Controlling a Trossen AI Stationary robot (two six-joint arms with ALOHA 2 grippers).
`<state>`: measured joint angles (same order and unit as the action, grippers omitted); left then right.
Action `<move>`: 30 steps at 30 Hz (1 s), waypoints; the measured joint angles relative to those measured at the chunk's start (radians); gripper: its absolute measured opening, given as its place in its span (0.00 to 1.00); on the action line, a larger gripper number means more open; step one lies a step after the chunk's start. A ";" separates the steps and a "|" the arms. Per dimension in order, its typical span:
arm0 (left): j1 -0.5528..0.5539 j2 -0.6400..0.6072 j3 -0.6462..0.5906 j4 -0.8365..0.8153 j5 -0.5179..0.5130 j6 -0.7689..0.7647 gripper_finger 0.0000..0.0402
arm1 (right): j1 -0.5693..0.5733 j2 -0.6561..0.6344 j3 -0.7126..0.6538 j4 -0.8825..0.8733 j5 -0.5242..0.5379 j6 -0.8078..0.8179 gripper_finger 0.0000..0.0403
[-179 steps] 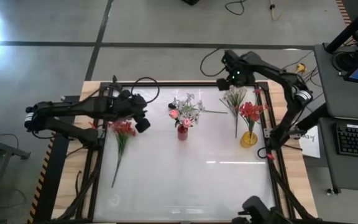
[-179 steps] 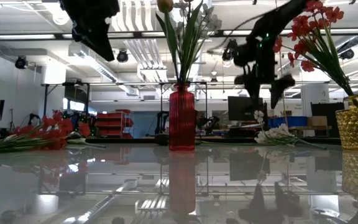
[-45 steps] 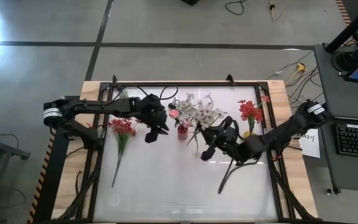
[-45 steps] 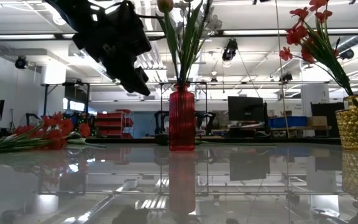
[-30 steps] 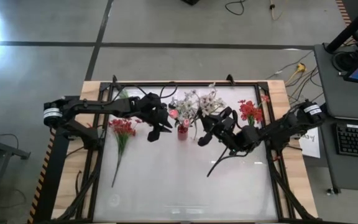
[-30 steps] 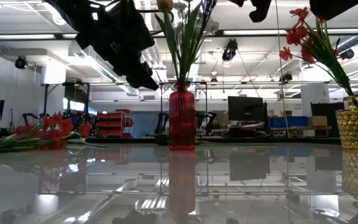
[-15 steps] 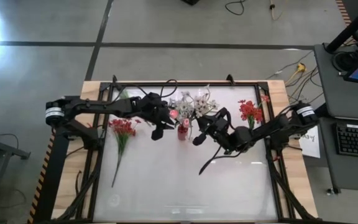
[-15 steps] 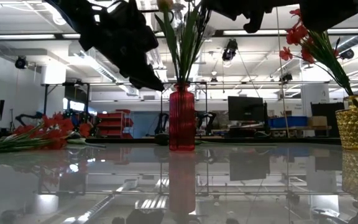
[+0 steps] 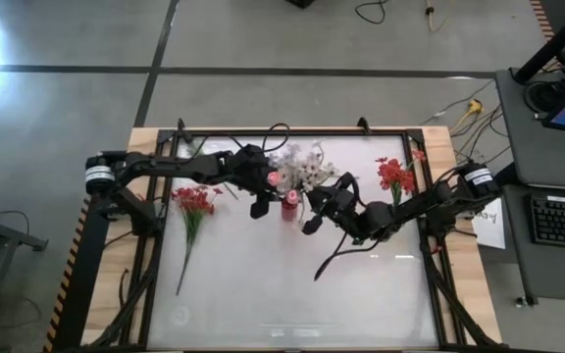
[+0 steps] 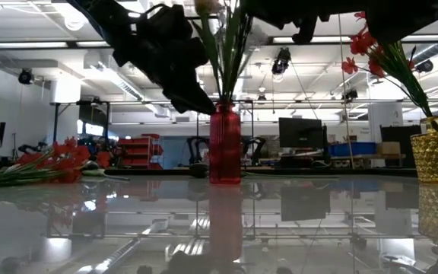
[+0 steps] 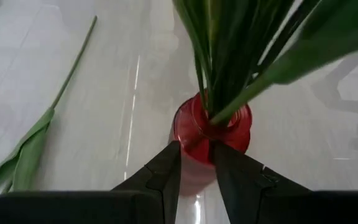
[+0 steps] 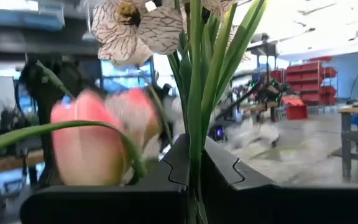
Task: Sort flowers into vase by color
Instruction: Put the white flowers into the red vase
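Holding a white flower stem pinched between its fingers, your right gripper sits at about 4 o'clock from the red vase, with the stem's tail pointing down. The blossoms stand well above the vase mouth, among the pink bud and white blooms already there.

Your left gripper is at the vase's 9 o'clock, fingers slightly spread right beside the red glass neck; whether they touch it you cannot tell.

Your main risk is tipping: the vase is narrow and top-heavy, and a sideways push from either arm, or the new stem catching on those already seated, could knock it over. If you let go before the stem's end is inside the mouth, it will probably fall onto the table.

Well apart, red blooms lie at 9 o'clock, and the gold vase with red flowers stands at 3 o'clock.
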<state>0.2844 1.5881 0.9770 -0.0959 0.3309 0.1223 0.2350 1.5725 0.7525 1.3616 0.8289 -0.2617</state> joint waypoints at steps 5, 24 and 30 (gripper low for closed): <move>0.000 0.031 0.014 -0.001 0.001 -0.006 0.21 | -0.001 0.001 0.000 -0.152 -0.003 0.140 0.03; 0.000 0.031 0.015 -0.005 0.001 -0.012 0.21 | -0.006 -0.001 0.000 -0.534 0.001 0.316 0.03; 0.000 0.031 0.015 -0.003 0.001 -0.012 0.21 | -0.009 0.000 -0.001 -0.586 0.002 0.323 0.03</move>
<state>0.2844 1.6188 0.9916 -0.0986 0.3317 0.1104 0.2264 1.5726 0.7517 0.7759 0.8306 0.0617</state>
